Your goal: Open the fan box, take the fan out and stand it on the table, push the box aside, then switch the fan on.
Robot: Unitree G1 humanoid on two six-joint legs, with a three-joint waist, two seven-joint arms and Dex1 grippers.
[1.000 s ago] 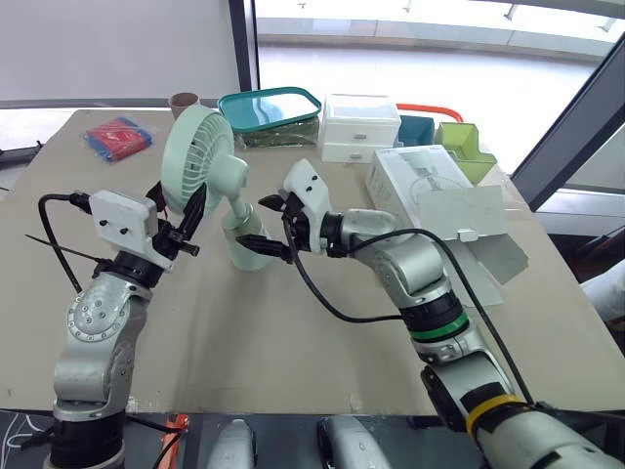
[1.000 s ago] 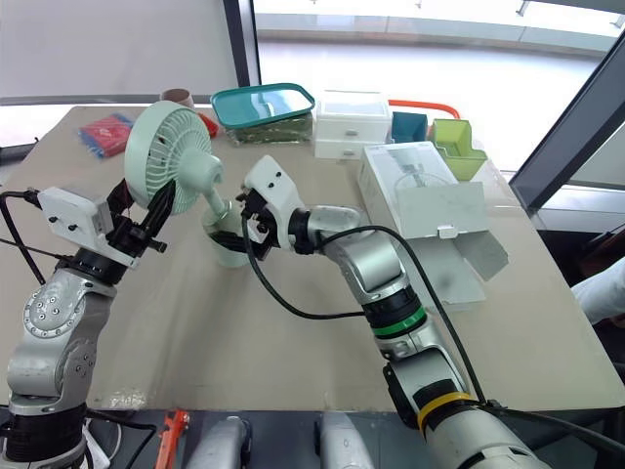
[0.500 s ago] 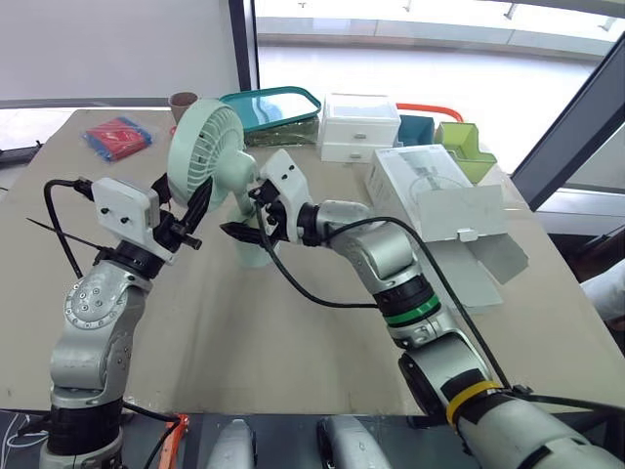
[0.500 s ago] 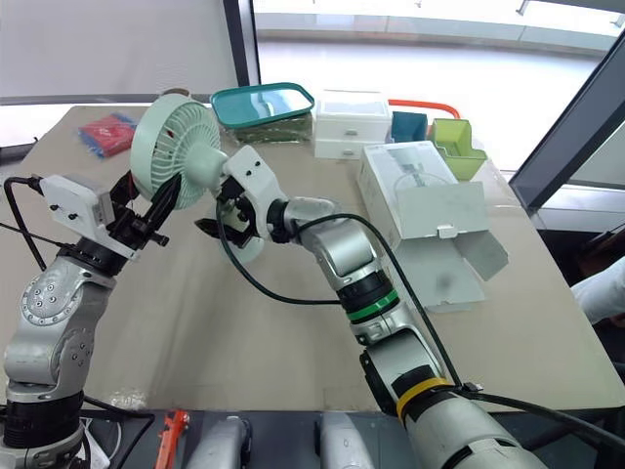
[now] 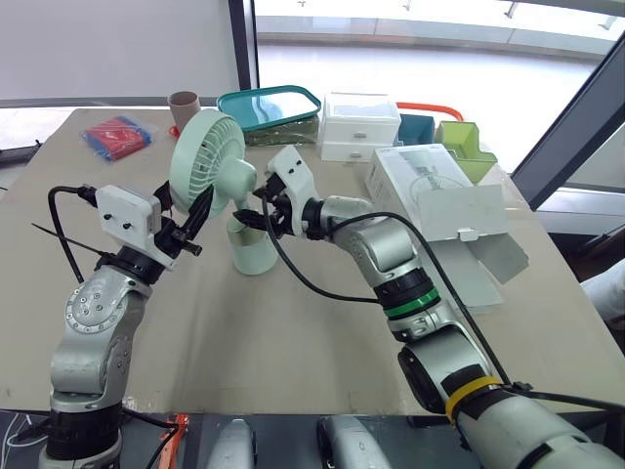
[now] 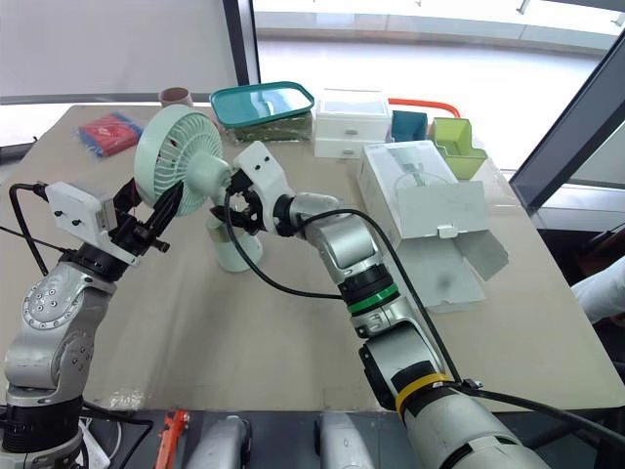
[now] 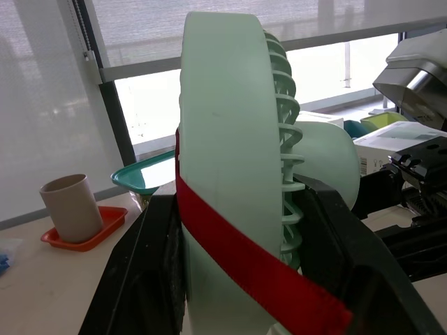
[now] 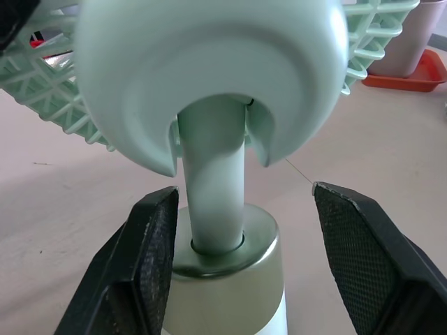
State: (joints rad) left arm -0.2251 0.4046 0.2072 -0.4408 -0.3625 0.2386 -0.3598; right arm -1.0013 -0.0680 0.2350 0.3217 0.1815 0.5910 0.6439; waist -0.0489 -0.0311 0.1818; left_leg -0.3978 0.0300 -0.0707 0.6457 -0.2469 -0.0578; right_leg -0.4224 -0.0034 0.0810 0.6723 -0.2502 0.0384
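**Fan upright on the table, one gripper holding it and one poised**

Head camera: the pale green desk fan (image 5: 209, 147) stands on its round base on the tan table (image 5: 293, 332). It is out of the white cardboard fan box (image 5: 430, 184), which lies open with its flap down, well apart on the robot's right. The left gripper (image 5: 198, 207) takes the rim of the fan's head from below. The right gripper (image 5: 256, 209) reaches in from the other side at the neck, just above the base. I judge the unboxing done and the standing step all but finished. The left grip probably steadies the top-heavy head so it cannot tip while the right works lower down. The box looks not yet pushed aside.

Left wrist view: the two black fingers (image 7: 159, 265) are clamped on the fan's head ring, one against each face. A red band (image 7: 258, 269) runs across the rim between them. Gripping across the ring's thickness gives flat, firm purchase. Behind, a beige cup (image 7: 68, 206) stands on an orange tray (image 7: 87, 237).

Right wrist view: the fingers (image 8: 150, 258) are spread wide and straddle the fan's stem, with a clear gap on either side and nothing touched. That placement suits closing on the stem or feeling for the switch, which I cannot see.
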